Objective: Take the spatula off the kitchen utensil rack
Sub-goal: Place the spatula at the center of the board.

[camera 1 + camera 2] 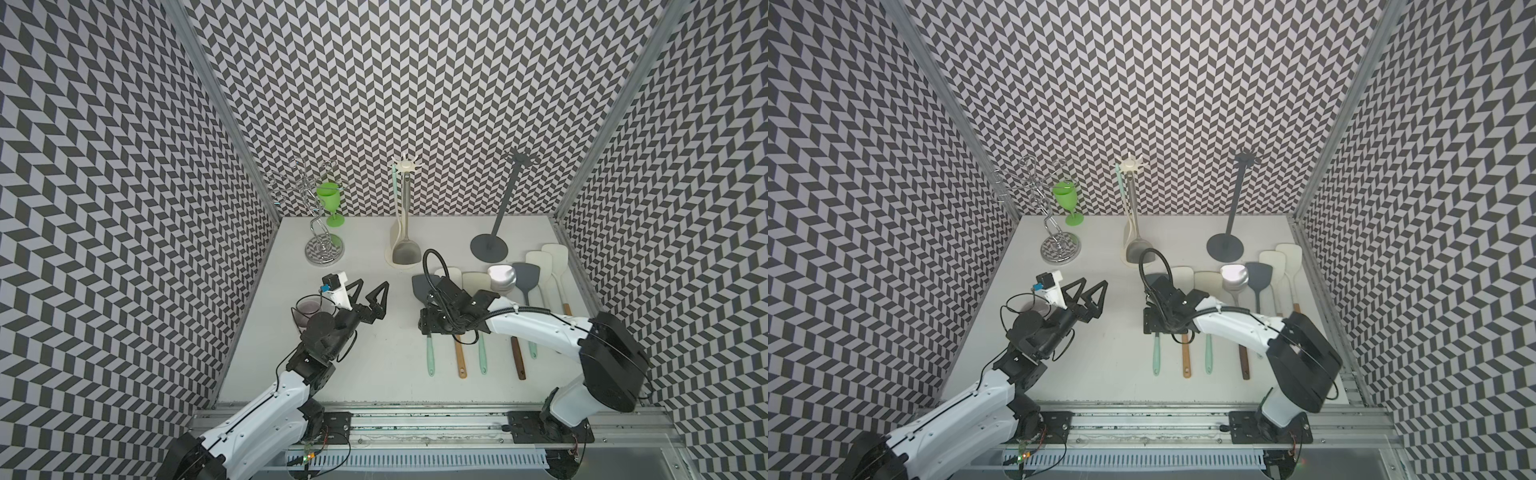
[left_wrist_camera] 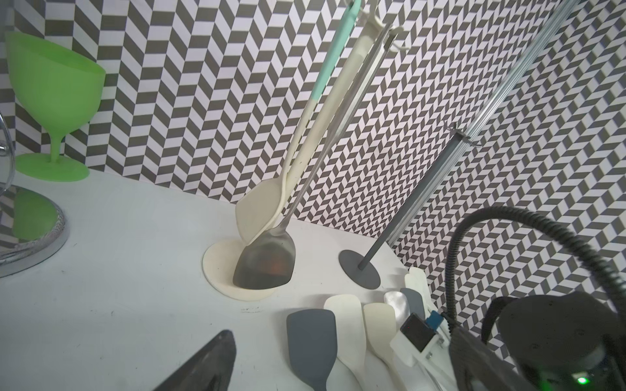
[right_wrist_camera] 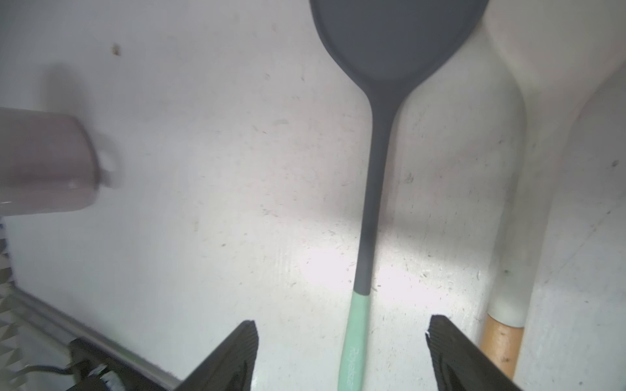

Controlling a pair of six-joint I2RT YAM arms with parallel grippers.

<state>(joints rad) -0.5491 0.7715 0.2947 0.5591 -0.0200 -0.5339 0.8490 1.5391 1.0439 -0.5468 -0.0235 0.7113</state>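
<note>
Right pincer (image 3: 342,321) is sitting low over the table (image 3: 203,220) w/ its jaws standing wide apart, clamping nothing. Grey-headed spatula (image 3: 376,169) is lying flat on the table btwn those jaws. Its mint handle is running down the middle of the gap and touching neither finger, and its head is pointing out ahead of the fingertips. I'm seeing a cream spatula w/ a wooden handle (image 3: 508,237) lying just outside the pincer on its right, roughly parallel. A blurry pinkish mug (image 3: 44,162) is standing well off to its left.

In both top views the wrist is covering the right pincer, so I'm going by the wrist cam for it. A row of other spatulas (image 1: 473,280) is lying further to its right.

The cream utensil rack (image 1: 404,166) is standing upright well ahead of the right pincer. A cream hanging spatula (image 2: 257,213) and a steel turner (image 2: 267,260) are hanging on it, heads down by the base. A dark grey rack (image 1: 489,248) is standing ahead and to the right.

Left pincer (image 1: 373,284) is hanging above the table w/ jaws fully apart, holding nothing. A green goblet (image 1: 330,199) & a wire stand (image 1: 322,249) are standing ahead of it, slightly left.
</note>
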